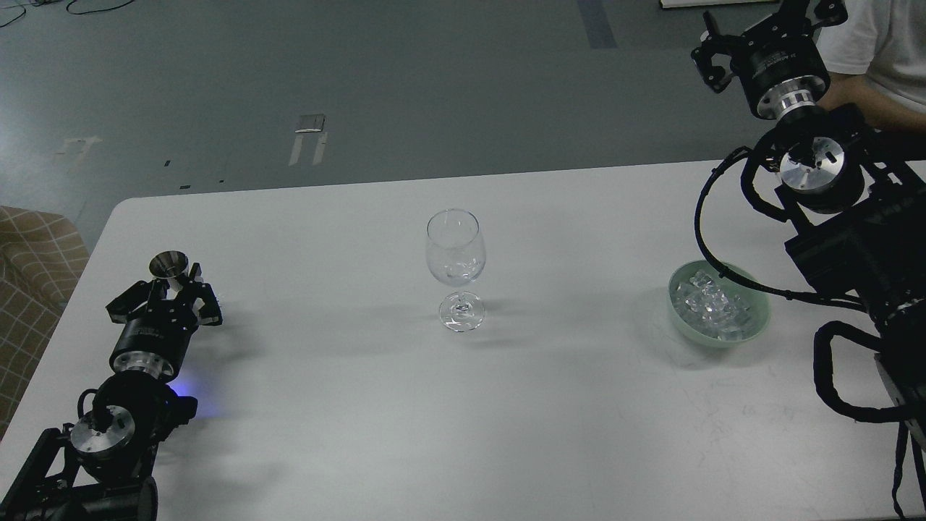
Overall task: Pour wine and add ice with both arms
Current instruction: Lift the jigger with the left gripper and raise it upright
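Note:
A clear wine glass [456, 253] stands upright at the table's middle. No wine is visible in its bowl. My left gripper [172, 284] lies low at the table's left, shut on a small metal measuring cup [168, 263] that stands upright, mouth up. A heap of clear ice cubes [712, 302] fills a pale green bowl [752, 329] at the right. My right gripper [759, 32] is raised beyond the table's far right corner, well above and behind the bowl. It faces away, but its open fingers still show.
The white table [434, 405] has its far edge behind the glass. A person in a white shirt [879, 43] sits at the top right behind my right arm. A checked chair [32, 289] stands off the left edge.

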Available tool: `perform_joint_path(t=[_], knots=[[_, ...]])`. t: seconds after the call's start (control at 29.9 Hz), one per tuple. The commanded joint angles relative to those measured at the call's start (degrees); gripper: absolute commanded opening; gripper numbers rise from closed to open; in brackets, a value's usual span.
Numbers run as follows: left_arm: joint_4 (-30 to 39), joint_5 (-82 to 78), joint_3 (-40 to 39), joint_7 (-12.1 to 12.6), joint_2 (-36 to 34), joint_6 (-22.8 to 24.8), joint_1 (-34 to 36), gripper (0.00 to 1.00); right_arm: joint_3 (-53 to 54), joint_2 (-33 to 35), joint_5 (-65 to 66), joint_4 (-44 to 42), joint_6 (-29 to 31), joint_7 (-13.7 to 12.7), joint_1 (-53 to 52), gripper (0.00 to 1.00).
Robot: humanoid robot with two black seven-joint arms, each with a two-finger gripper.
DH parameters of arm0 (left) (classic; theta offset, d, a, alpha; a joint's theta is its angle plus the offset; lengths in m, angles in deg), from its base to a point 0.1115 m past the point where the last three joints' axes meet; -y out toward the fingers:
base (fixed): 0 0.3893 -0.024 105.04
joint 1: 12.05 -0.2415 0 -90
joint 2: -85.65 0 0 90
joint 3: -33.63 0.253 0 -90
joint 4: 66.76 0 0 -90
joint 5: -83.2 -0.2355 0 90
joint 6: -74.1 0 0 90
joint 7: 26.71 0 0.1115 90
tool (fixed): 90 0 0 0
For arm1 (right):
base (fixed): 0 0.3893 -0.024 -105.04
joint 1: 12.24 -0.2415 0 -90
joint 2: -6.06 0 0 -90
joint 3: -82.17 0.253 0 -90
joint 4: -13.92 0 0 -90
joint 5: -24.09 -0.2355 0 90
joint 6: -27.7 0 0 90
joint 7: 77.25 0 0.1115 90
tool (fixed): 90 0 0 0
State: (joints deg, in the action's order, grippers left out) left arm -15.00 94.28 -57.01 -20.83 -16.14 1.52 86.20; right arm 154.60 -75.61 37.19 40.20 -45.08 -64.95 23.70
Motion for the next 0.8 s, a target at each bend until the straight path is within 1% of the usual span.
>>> perform_joint_path(t=[0.0,0.3,0.4,0.5,0.77], knots=[[0.1,0.3,-0.2,0.0,0.1,0.2,-0.1,0.26,0.0,0.0,0.0,0.0,0.0,0.0,0.1,1.0],[1.1,0.4,-0.3,0.0,0.4,0.6,-0.5,0.24,0.0,0.2,0.0,0.1,0.0,0.0,0.5,1.0],[1.1,0.6,-0.4,0.0,0.4,2.7,-0.5,0.23,0.0,0.2,0.0,0.1,0.0,0.0,0.5,1.0],[1.7,0.5,-0.3,-0.1,0.5,3.4,-0.5,0.23,0.0,0.3,0.0,0.2,0.0,0.0,0.4,1.0],[9.1,0.6,-0.2,-0.1,1.1,1.4,-1.5,0.21,0.0,0.6,0.0,0.2,-0.1,0.0,0.5,1.0]])
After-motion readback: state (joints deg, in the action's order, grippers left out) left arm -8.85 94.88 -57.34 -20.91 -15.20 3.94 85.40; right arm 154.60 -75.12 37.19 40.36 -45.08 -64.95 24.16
